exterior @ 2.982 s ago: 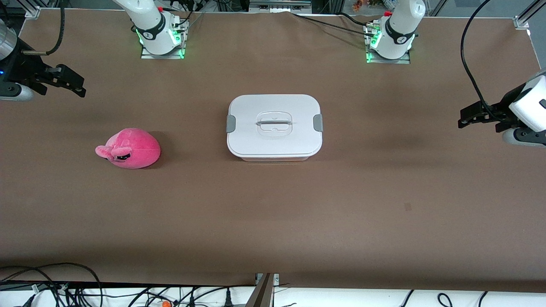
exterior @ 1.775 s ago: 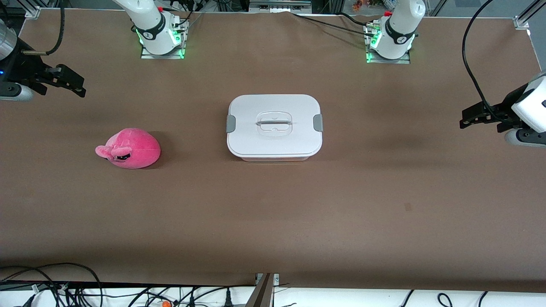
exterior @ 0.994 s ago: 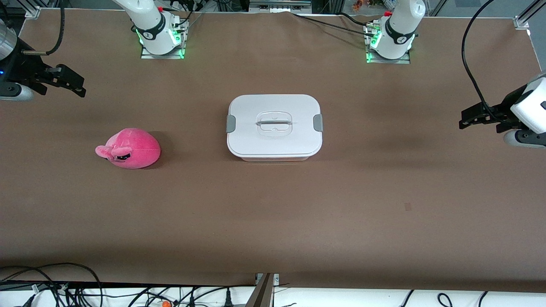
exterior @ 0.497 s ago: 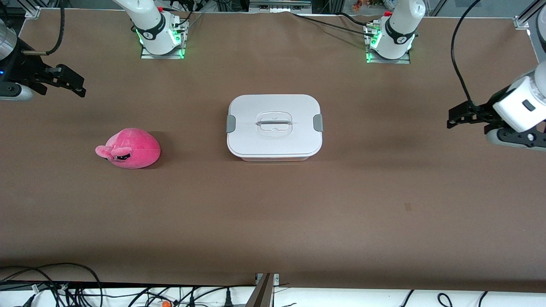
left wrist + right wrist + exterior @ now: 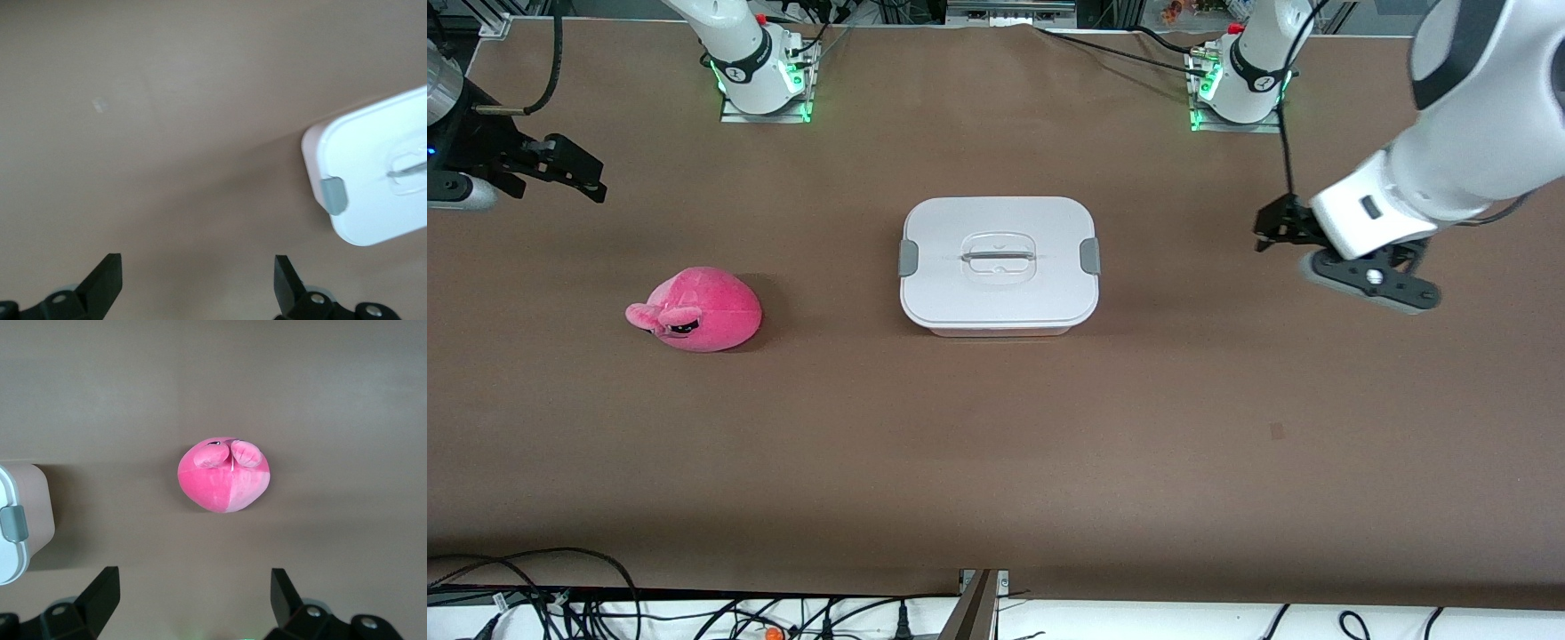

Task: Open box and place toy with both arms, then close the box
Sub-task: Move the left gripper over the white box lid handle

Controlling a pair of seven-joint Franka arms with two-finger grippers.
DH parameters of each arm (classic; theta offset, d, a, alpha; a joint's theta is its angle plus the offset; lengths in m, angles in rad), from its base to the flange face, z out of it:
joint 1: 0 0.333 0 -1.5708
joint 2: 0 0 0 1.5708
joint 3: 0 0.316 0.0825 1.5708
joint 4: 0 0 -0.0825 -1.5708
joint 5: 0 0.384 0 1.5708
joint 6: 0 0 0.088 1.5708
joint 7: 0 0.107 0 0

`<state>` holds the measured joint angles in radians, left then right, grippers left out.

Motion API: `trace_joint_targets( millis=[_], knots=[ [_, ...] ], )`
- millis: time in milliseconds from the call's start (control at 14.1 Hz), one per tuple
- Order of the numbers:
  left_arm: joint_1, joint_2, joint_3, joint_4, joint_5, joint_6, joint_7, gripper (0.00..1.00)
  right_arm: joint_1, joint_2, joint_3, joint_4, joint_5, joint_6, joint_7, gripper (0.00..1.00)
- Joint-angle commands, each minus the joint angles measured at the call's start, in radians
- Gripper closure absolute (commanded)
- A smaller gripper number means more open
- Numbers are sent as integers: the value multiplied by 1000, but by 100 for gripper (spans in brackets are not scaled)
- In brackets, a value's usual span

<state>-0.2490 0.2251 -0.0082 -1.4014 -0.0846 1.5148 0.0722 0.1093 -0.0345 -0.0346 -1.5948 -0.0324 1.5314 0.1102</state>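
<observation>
The box (image 5: 999, 293) stands shut at the table's middle, a pale pink tub under a white lid (image 5: 996, 222) with two grey side clips and a recessed centre handle (image 5: 997, 257). The pink plush toy (image 5: 698, 309) lies on the table toward the right arm's end. My left gripper (image 5: 1266, 228) is open and empty over bare table beside the box, toward the left arm's end. The left wrist view shows the box's end (image 5: 373, 170) with one grey clip (image 5: 333, 195) ahead of that gripper (image 5: 195, 263). My right gripper (image 5: 585, 176) waits open over the table's right-arm end. Its wrist view shows the toy (image 5: 225, 480) beyond its fingers (image 5: 193, 577).
The arm bases (image 5: 763, 84) (image 5: 1236, 89) stand at the table's edge farthest from the front camera. Cables (image 5: 534, 596) lie below the nearest edge. A small dark mark (image 5: 1276, 431) is on the brown table surface, nearer the front camera than the left gripper.
The left arm has swung in from the table's end toward the box, its gripper still open. The right arm, the box and the toy have not moved.
</observation>
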Motion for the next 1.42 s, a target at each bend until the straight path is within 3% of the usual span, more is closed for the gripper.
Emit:
trace_joint_targets(
  millis=[0, 497, 781, 1065, 1349],
  knots=[
    [-73, 25, 10, 32, -18, -7, 4, 0, 1, 7, 1, 19, 8, -13, 0, 0],
    [-240, 88, 10, 33, -84, 1, 41, 0, 4, 7, -2, 19, 8, -16, -3, 0],
    [-343, 143, -10, 35, -142, 122, 103, 0, 0, 8, -8, 18, 8, -10, -3, 0],
    [-410, 198, -10, 32, -132, 212, 233, 0, 0, 8, -7, 18, 8, -14, -3, 0],
    [-430, 252, -12, 25, -107, 298, 489, 0, 0, 8, -8, 18, 8, -16, -3, 0]
  ],
)
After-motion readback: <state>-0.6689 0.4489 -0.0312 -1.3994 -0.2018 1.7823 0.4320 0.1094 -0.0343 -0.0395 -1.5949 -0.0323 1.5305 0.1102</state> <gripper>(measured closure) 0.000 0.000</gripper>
